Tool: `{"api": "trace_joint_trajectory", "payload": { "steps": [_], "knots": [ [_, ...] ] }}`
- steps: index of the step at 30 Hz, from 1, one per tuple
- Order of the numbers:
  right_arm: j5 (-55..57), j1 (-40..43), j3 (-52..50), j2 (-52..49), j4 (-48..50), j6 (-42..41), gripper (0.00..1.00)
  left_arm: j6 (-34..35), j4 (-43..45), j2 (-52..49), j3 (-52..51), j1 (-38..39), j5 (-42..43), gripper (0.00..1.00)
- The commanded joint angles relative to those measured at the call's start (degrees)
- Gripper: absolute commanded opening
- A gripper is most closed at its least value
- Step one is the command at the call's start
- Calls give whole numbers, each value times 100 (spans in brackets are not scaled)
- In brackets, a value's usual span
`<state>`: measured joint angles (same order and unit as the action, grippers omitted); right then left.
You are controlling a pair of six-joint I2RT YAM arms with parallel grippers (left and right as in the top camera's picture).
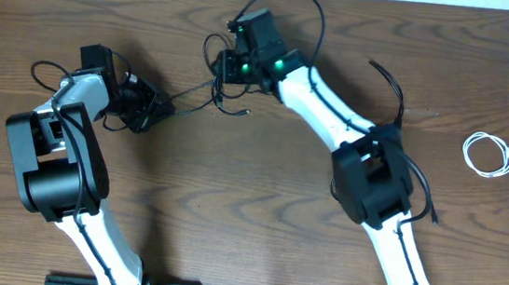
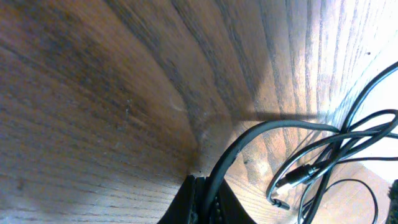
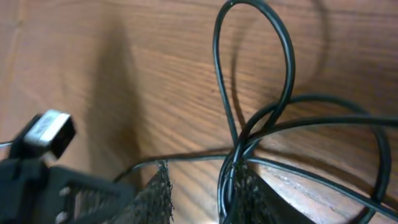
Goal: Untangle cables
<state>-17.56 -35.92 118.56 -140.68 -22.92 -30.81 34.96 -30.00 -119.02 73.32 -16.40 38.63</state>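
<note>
While left end effector (image 1: 144,106) clenches black cables (image 1: 193,95) on counter (image 1: 230,206) left side, right end effector (image 1: 229,65) hangs parted, 1 strand loose against its finger (image 3: 245,186); white cable (image 1: 487,154) coiled well apart, right. Step: separating black tangle. Next: regrip 1 strand, draw rightward

Bare table (image 1: 230,206) lies open in front between the left arm (image 1: 61,157) and right arm (image 1: 332,117), but black cables (image 1: 194,90) string across the gap farther back, a white cable (image 1: 488,154) coils far right, and a black cord (image 1: 393,81), perhaps the arm's own, arcs beside the right arm.
</note>
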Motion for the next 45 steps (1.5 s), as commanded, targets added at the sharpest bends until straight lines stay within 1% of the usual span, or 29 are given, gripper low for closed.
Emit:
{"api": "trace_joint_trajectory", "payload": {
  "steps": [1, 6, 11, 12, 19, 21, 23, 24, 25, 26, 27, 28, 34, 36, 37, 39, 40, 43, 45],
  "knots": [
    [1176, -125, 57, -44, 11, -168, 34, 55, -59, -216, -109, 15, -761, 7],
    [1296, -210, 57, -376, 485, -236, 34, 94, -59, -216, -109, 15, -758, 7],
    [1314, -227, 57, -752, 1084, -662, 35, 94, -59, -216, -109, 15, -758, 8],
    [1311, -229, 57, -844, 1154, -782, 34, 94, -59, -216, -109, 15, -758, 7],
    [1305, -234, 57, -999, 1198, -857, 33, 96, -57, -216, -109, 15, -758, 7],
    [1241, -234, 57, -994, 1211, -855, 28, 96, -57, -216, -109, 15, -758, 8],
    [1248, -229, 59, -975, 1266, -811, 11, 94, -57, -216, -109, 15, -758, 7],
    [1244, -216, 59, -975, 1290, -813, 6, 96, -57, -216, -109, 15, -758, 7],
    [1235, -208, 59, -975, 1292, -813, 6, 96, -57, -216, -109, 15, -761, 8],
    [1224, -199, 59, -975, 1281, -813, 11, 96, -57, -216, -109, 15, -761, 7],
    [1226, -199, 57, -977, 1220, -811, 19, 94, -57, -216, -109, 15, -758, 8],
    [1231, -199, 57, -994, 1121, -811, 21, 96, -57, -216, -109, 15, -758, 7],
    [1226, -376, 57, -1193, 1036, -809, 23, 96, -57, -216, -109, 15, -758, 8],
    [1224, -435, 57, -1207, 1036, -750, 19, 96, -57, -216, -109, 15, -761, 7],
    [1220, -463, 57, -1207, 1058, -649, 14, 96, -57, -216, -109, 15, -761, 7],
    [1014, -485, 57, -1204, 1202, -345, 10, 96, -57, -216, -109, 15, -761, 8],
    [811, -485, 57, -1204, 1276, -269, 10, 96, -57, -216, -109, 15, -758, 8],
    [208, -457, 57, -1204, 1276, -254, 19, 96, -57, -216, -109, 15, -758, 7],
    [-107, -411, 57, -1204, 1119, -254, 18, 96, -57, -216, -109, 15, -758, 7]
  ]
}}
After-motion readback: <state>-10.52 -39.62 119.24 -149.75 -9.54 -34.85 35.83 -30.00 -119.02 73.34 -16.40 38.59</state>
